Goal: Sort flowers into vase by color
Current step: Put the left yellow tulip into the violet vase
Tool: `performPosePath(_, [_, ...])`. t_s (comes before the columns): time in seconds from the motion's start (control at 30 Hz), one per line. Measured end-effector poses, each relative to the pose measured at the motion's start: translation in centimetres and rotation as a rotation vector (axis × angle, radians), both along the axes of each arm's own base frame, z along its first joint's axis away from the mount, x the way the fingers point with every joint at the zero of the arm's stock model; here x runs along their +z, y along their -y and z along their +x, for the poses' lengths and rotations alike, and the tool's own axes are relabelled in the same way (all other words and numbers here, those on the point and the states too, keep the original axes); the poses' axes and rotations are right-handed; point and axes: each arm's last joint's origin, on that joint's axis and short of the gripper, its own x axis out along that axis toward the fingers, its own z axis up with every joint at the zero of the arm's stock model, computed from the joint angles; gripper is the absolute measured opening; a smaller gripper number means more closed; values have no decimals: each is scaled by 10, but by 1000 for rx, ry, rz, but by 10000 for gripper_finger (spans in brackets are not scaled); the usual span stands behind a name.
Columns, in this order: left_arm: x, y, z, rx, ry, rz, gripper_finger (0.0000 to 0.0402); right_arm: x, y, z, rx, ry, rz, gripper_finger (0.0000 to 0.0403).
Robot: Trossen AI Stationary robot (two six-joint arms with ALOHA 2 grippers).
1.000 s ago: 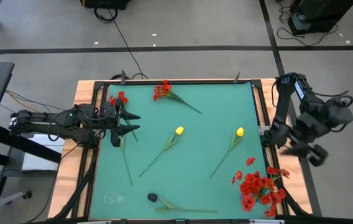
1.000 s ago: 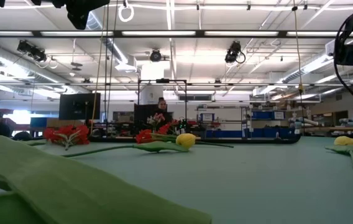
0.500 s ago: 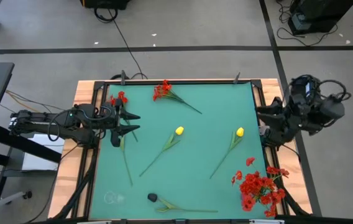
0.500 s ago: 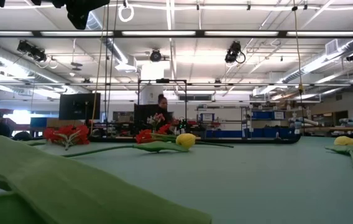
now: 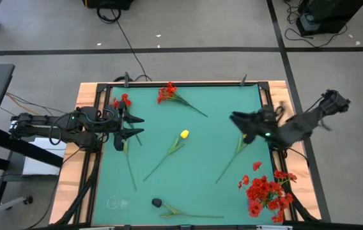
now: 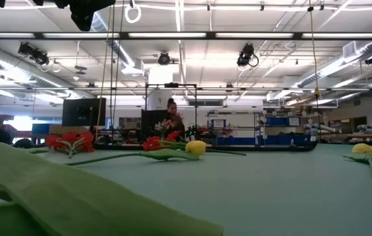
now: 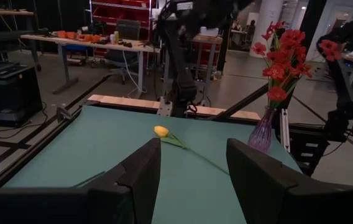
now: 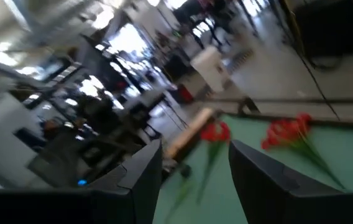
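Flowers lie flat on the green mat [image 5: 200, 185]: a red spray [image 5: 167, 92] at the far edge, a small red bloom [image 5: 123, 101] at the far left, a yellow tulip [image 5: 184, 134] in the middle, a dark head [image 5: 157, 202] near the front. A purple glass vase [image 7: 262, 132] at the near right holds a bunch of red flowers [image 5: 268, 191]. My left gripper [image 5: 135, 126] hangs open over the mat's left edge. My right gripper [image 5: 239, 121] is open above the mat's right part, over a second flower whose stem [image 5: 231, 158] shows while its head is hidden.
A bare green stem [image 5: 130, 165] lies near my left gripper. A black frame [image 5: 266, 102] borders the mat on the wooden table. A large green leaf [image 6: 74, 190] lies close to the low camera. People stand in the room far behind.
My right gripper has swung from beyond the table's right edge toward the left, in over the mat's right part, turning as it went, and now covers the right yellow flower's head. The flowers have not moved.
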Motion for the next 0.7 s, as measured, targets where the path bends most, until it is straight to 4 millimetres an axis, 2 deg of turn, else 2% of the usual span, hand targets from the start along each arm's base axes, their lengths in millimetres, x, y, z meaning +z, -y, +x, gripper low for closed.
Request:
performPosePath(0.13, [0,0,0,0,2,0,188,-33,7,23,-62,-147,107,193])
performPosePath(0.3, [0,0,0,0,4,0,188,-71,21,39,-105,-377,344,185])
performPosePath(0.53, [1,0,0,0,8,0,188,-95,36,50,-130,-564,560,176])
performPosePath(0.7, [1,0,0,0,8,-3,188,-110,47,48,-172,-743,709,176])
